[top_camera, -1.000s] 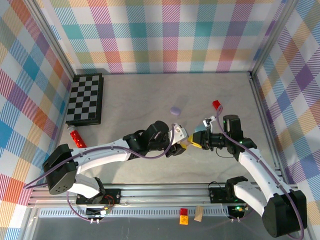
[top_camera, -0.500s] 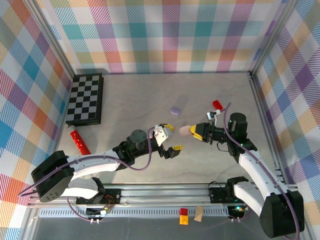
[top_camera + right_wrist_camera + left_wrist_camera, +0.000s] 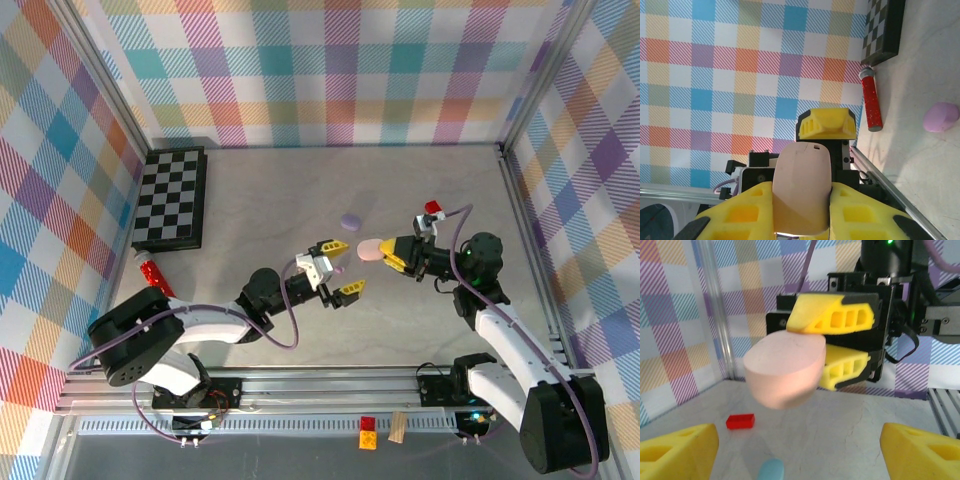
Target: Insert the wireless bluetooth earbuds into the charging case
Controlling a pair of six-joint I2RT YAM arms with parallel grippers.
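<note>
**Between the 2 grippers, a pink case held off the table**

Nearest the arm bases, the left gripper (image 3: 348, 267) stands released, its 2 yellow fingers spread wide with nothing between them. On the table (image 3: 270, 200), low in the left wrist view, lies a small pale blue piece (image 3: 771, 471). It may be 1 of the earbuds, but the frame edge cuts it off and I cannot say for sure.

Just beyond, lifted clear of the table, hangs the pink charging case (image 3: 785, 370), clenched at 1 end by the right gripper (image 3: 388, 251). Its long axis runs along those fingers, and its free rounded end points at the left gripper's open jaws. That makes the left arm the better placed to work on it. The case looks closed, and whether an earbud sits inside is hidden.

Farther back a lilac case (image 3: 350, 220) rests on the table, well apart. A red block (image 3: 433, 208) lies beyond it, off to the right.
</note>
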